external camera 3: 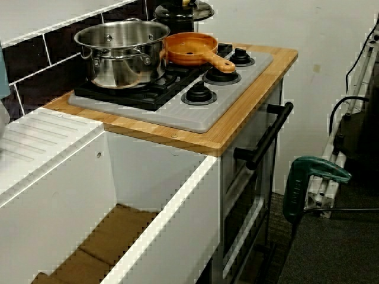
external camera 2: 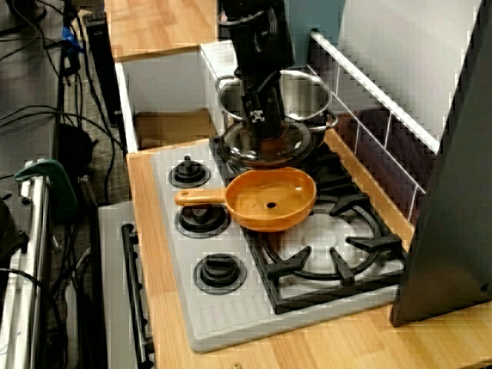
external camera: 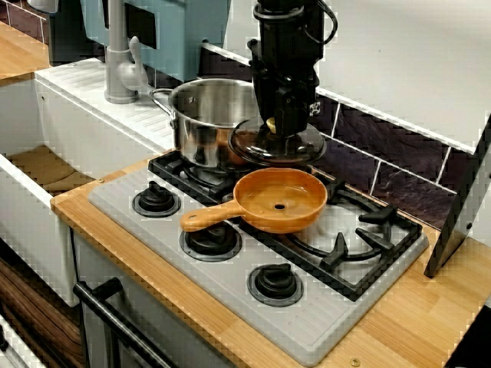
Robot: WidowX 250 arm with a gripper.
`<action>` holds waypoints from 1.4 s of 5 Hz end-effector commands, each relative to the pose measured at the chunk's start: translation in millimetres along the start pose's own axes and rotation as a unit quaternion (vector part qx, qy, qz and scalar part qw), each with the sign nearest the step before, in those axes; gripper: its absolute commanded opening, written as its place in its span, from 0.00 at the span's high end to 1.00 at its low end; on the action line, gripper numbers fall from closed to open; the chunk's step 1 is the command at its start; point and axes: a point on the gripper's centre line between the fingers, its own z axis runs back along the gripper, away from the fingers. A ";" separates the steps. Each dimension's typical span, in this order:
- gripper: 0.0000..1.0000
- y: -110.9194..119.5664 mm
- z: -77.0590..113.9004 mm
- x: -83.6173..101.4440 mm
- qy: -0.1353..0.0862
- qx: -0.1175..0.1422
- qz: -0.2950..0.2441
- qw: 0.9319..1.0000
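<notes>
The arm is showing black all over, built as a stack of boxy, hard-edged housings that is narrowing toward the claw. In the view from the front of the stove, a thin black cable is looping out from its side and curving back into the body. Glossy patches are catching the light along the housing edges, and seams are running between the blocks. In the view from above the knobs, a small white marking is standing out on the lower block, its pattern too small to read. The claw is ending in short, dark, squared fingers. In the view from the sink side, only a dark sliver of the body is showing at the top edge.
</notes>
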 end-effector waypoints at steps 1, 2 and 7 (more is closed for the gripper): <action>1.00 -1.7 26.9 -10.2 -0.039 0.005 -0.006 0.999; 1.00 2.9 27.2 -7.9 -0.040 0.005 -0.001 0.999; 1.00 39.3 18.2 31.6 -0.049 0.018 0.021 0.998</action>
